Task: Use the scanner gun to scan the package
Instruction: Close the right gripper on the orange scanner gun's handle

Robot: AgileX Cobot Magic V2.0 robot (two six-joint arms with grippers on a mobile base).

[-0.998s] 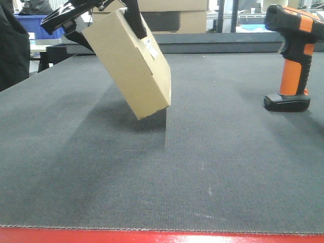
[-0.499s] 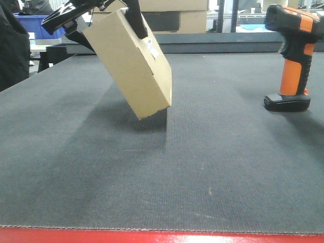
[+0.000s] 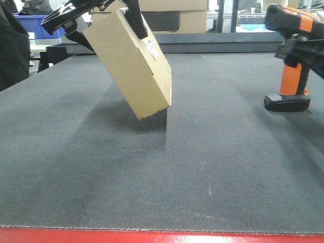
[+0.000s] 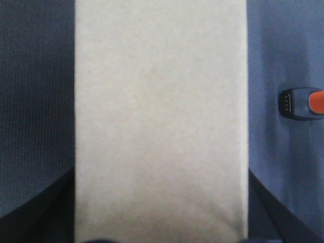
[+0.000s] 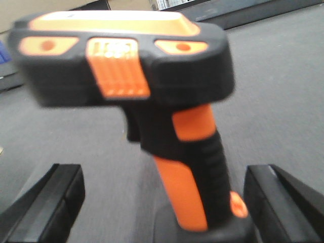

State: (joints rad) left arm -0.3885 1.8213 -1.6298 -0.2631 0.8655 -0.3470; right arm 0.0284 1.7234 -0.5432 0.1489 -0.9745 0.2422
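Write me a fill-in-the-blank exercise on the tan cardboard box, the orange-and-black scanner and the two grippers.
1. The plain tan cardboard package, clamped by the left gripper, hangs ____ rather than level.
2. The pistol-shaped orange-and-black scanner gun stands ____ on its flat black base.
3. The right gripper is ____, with one finger on either side of the scanner gun's handle.

Missing words: tilted; upright; open.

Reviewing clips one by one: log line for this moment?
left gripper: jaws shut on tilted package | right gripper: jaws open astride scanner gun, upright on table
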